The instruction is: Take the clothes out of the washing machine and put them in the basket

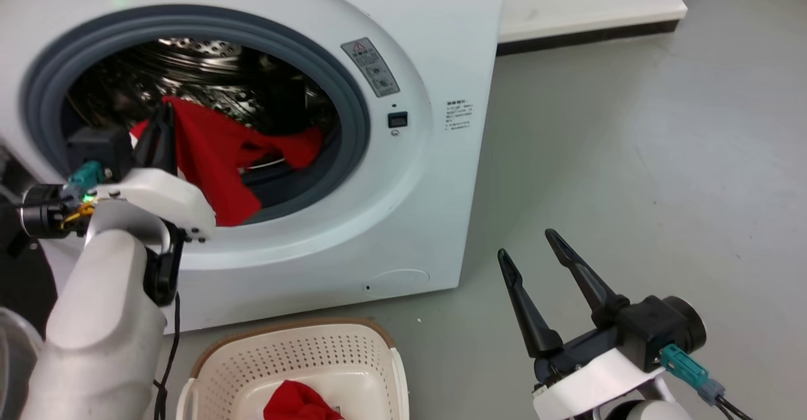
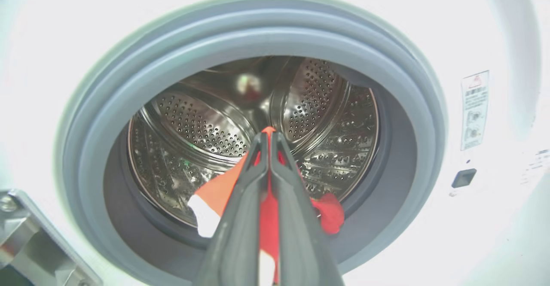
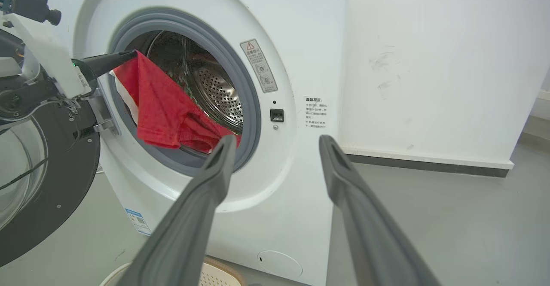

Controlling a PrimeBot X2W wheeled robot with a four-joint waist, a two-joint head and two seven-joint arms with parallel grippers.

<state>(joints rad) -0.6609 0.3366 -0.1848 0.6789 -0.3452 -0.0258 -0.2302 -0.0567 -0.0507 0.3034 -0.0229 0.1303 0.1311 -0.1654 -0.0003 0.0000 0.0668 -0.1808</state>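
Observation:
A red garment (image 1: 217,155) hangs out of the washing machine (image 1: 435,41) porthole, pinched at its top edge by my left gripper (image 1: 165,114), which is shut on it just at the opening. The left wrist view shows the fingers (image 2: 240,200) closed on the red cloth (image 2: 268,217), with white trim (image 2: 206,219) below and the steel drum (image 2: 193,127) behind. In the right wrist view the garment (image 3: 165,105) drapes from the drum over the grey rim. The basket (image 1: 296,357) stands on the floor below the door with a red piece (image 1: 299,403) inside. My right gripper (image 1: 533,253) hovers open above the floor at the lower right.
The black-framed glass door (image 3: 38,183) stands swung open at the machine's left. Grey floor (image 1: 630,155) spreads to the right of the machine, bounded by a white wall with a dark skirting (image 1: 586,35).

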